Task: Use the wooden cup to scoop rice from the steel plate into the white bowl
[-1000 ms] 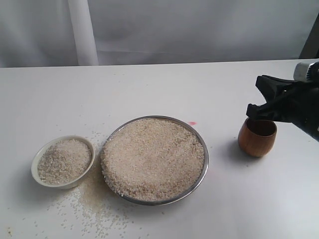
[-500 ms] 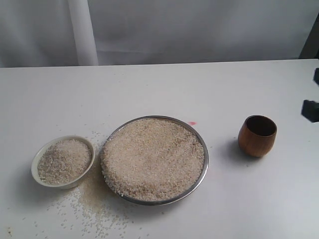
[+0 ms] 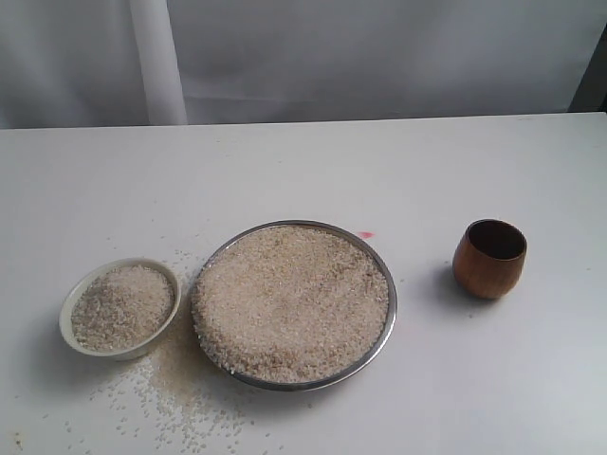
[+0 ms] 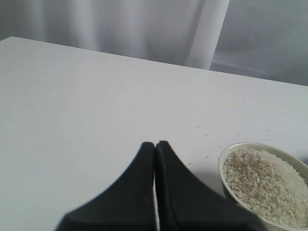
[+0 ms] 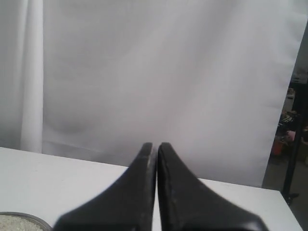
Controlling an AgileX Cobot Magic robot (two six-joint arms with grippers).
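In the exterior view the steel plate, heaped with rice, is seen mid-table, the white bowl just beside its left rim and the wooden cup upright, well apart across bare surface on the right; in the left wrist view the left gripper is shown pinched closed and empty near the bowl's rim; in the right wrist view the right gripper is likewise shown closed and empty.

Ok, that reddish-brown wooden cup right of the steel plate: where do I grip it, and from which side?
Probably the rim wall of the reddish-brown wooden cup: it stands upright, mouth open, apart from the wide steel plate. Come down on the side away from the plate with the right gripper, shut now, so open it first; the glossy barrel bulge looks slippery.
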